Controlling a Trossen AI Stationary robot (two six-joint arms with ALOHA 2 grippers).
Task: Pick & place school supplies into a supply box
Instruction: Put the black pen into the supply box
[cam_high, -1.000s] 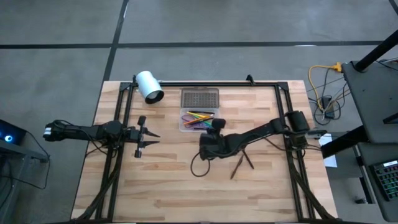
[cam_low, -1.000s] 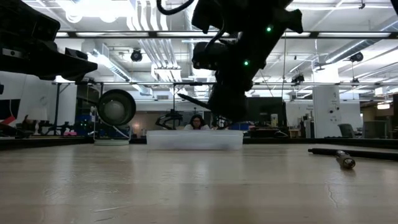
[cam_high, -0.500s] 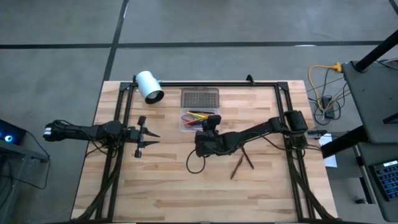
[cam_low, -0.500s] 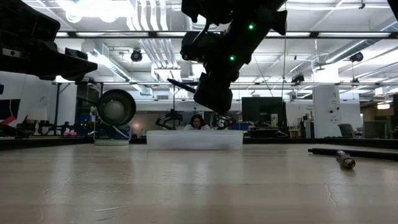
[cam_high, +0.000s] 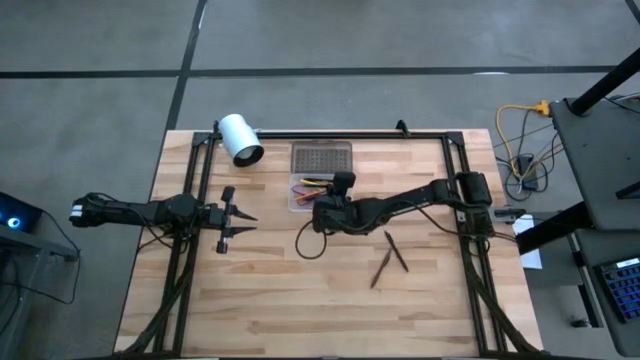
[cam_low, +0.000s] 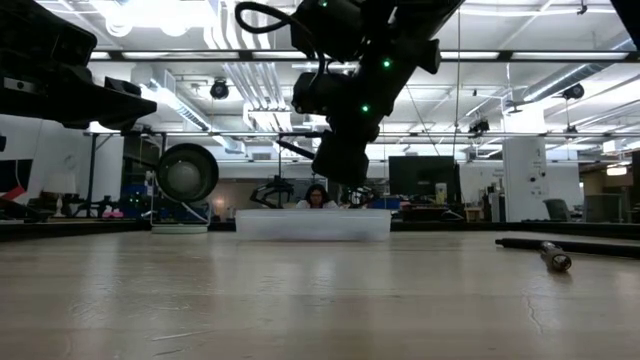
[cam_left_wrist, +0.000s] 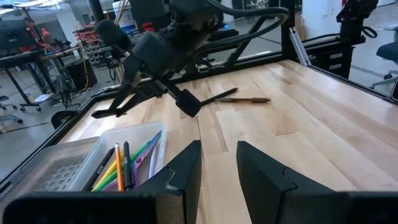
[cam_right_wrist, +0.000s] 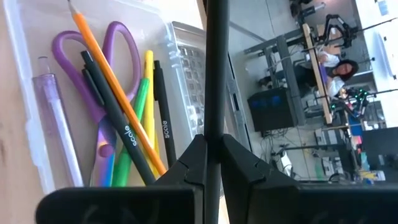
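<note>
The right hand hovers above the supply box, its fingers pinched tight on a thin dark pen. The box, at twelve o'clock from the surface's centre, holds pens, pencils and purple-handled scissors. Two dark pens lie at four o'clock from that hand. The left hand waits at nine o'clock, fingers partly spread and empty.

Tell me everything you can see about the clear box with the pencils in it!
The supply box is a small clear plastic tray with rounded corners, sitting flat near the table's far middle. Its grey dotted lid lies open behind it. Inside lie purple-handled scissors, a pale purple pen, orange, yellow and green pencils and two black pens. The right gripper hovers at its near edge, holding a thin dark pen.
</note>
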